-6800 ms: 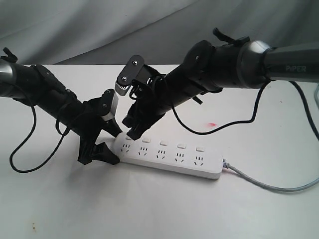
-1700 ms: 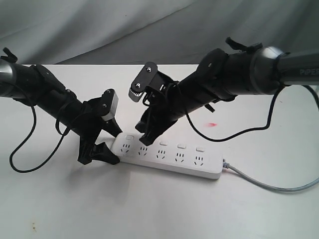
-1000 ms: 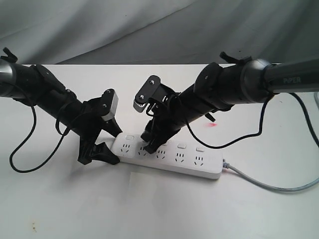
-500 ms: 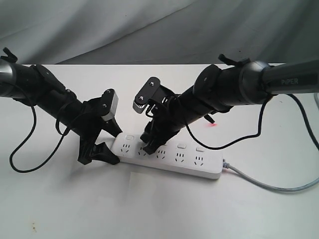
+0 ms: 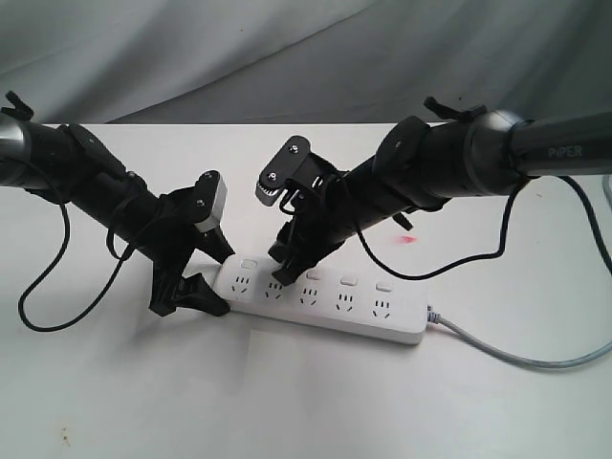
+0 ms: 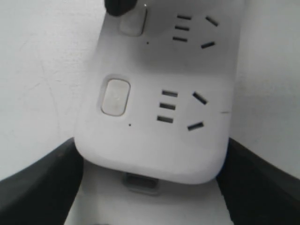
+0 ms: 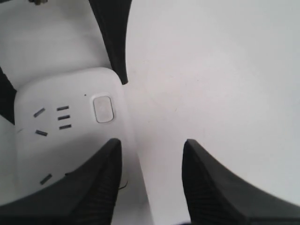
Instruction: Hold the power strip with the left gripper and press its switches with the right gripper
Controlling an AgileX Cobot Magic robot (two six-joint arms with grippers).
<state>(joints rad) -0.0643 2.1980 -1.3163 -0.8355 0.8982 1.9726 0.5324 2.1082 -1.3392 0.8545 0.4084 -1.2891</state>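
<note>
Clamps the power strip (image 5: 325,301) by its rounded end with the left gripper (image 5: 222,280): black fingers (image 6: 37,187) spread wide and pressed against the two long sides of the white casing, with nothing else in the grasp. Has the strip flat on the white table (image 5: 287,411), slanting from that held end left of centre down toward the right in the exterior view, with the grey cord (image 5: 516,354) trailing off from the far end. Hangs over the strip from the right with the right gripper (image 5: 280,273), fingers parted, only the strip's edge and bare table between them, holding nothing. Sets one fingertip at the second of the switches (image 5: 349,280) counting from the held end; touching or just above, impossible to tell. Leaves the first switch (image 6: 115,96) uncovered beside its outlet slots (image 6: 180,110), and three more switches clear toward the cord end.
</note>
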